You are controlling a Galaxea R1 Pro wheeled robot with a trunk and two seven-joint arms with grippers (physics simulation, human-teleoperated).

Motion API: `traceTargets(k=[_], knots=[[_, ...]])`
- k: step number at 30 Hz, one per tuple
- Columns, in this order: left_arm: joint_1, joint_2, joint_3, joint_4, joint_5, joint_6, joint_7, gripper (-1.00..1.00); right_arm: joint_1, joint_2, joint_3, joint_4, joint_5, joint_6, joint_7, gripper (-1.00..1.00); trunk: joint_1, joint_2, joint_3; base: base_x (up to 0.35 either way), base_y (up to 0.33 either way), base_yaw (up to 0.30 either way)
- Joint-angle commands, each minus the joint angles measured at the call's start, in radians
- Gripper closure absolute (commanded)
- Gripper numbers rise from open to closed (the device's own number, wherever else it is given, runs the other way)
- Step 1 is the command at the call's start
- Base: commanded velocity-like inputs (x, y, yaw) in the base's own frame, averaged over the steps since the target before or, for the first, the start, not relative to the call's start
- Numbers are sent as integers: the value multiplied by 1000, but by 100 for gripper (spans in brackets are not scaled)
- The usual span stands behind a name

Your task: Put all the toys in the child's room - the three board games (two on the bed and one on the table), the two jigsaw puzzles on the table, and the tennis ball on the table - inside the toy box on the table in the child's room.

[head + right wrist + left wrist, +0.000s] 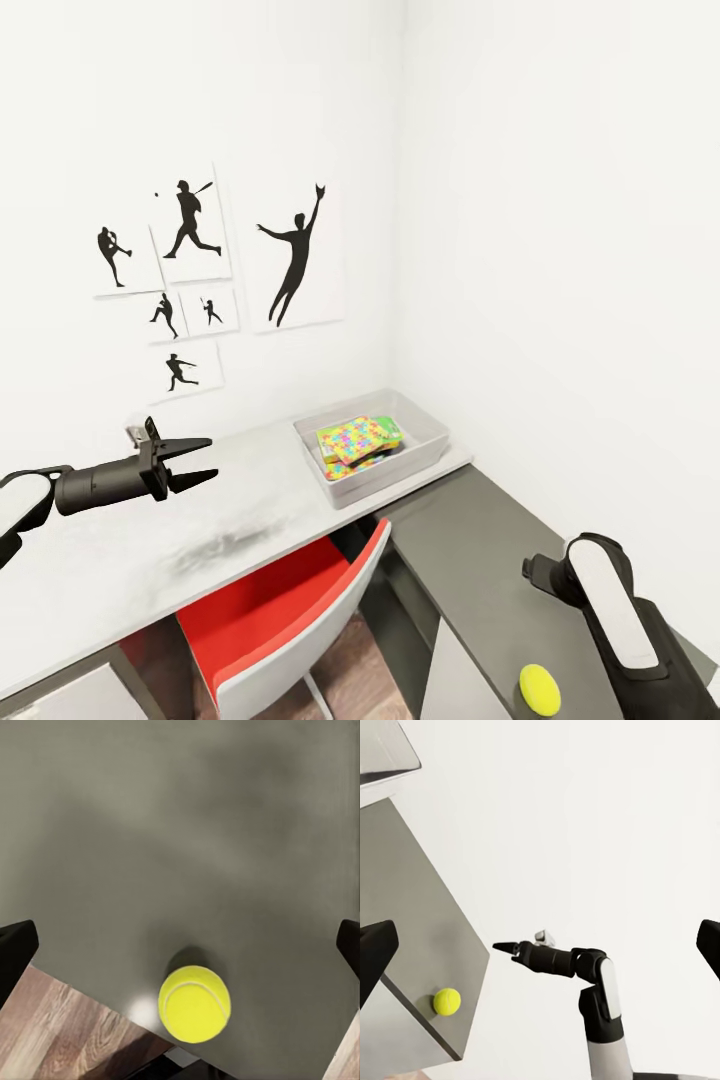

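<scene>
Head view: The long pale grey-white worktop (150, 540) runs along the white wall, beneath a group of black athlete silhouette pictures (215, 270). At its far end, in the corner, stands the shallow pale grey rectangular toy box (425, 425). Inside it lie a thin flat jigsaw puzzle (357, 438) with a multicoloured piece pattern and, beside and partly under it, a green-edged flat box whose lettering is too small to read. The lower dark grey cabinet (480, 560) adjoins the worktop on the right. The small yellow-green tennis ball (540, 689) rests on the cabinet top near its front edge, well apart from the toy box. The right arm (620, 620) reaches down just beside the ball; its pincer is hidden behind the arm here. The left pincer (205, 460) hovers above the worktop, well apart from the ball, its two black fingers spread wide and holding nothing. A red and white chair (290, 610) is tucked under the worktop.

Left wrist view: The tennis ball (447, 1001) sits near the corner of the dark grey cabinet (412, 945). The left pincer's fingertips (376, 952) appear at both frame edges, wide apart.

Right wrist view: The tennis ball (194, 1003) lies on the dark grey cabinet (180, 832) close to its edge, above the wood-plank floor (67, 1035). The right pincer's fingertips (15, 952) stand wide apart on either side, the ball between them, not touching either.
</scene>
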Motion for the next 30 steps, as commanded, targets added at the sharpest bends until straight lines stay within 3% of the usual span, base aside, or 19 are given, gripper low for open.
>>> traceTargets(k=[1, 9, 25, 30], knots=[[-2, 1, -3, 1, -4, 1, -8, -100, -3, -1, -1, 3, -10, 5, -11, -100, 1, -3, -2, -5, -8, 0], [-2, 2, -3, 1, -4, 1, -8, -100, -9, 9, 0, 10, -10, 5, -12, -100, 1, -3, -2, -91, -76, -33], [-2, 2, -3, 1, -4, 1, -8, -100, -14, 13, 5, 10, -14, 5, -10, -100, 1, -3, -4, -45, -51, -191], [-2, 2, -3, 1, -4, 1, -8, -100, -15, 13, 44, 23, -16, 5, -1, -100, 1, -3, -4, -1, -1, -24]])
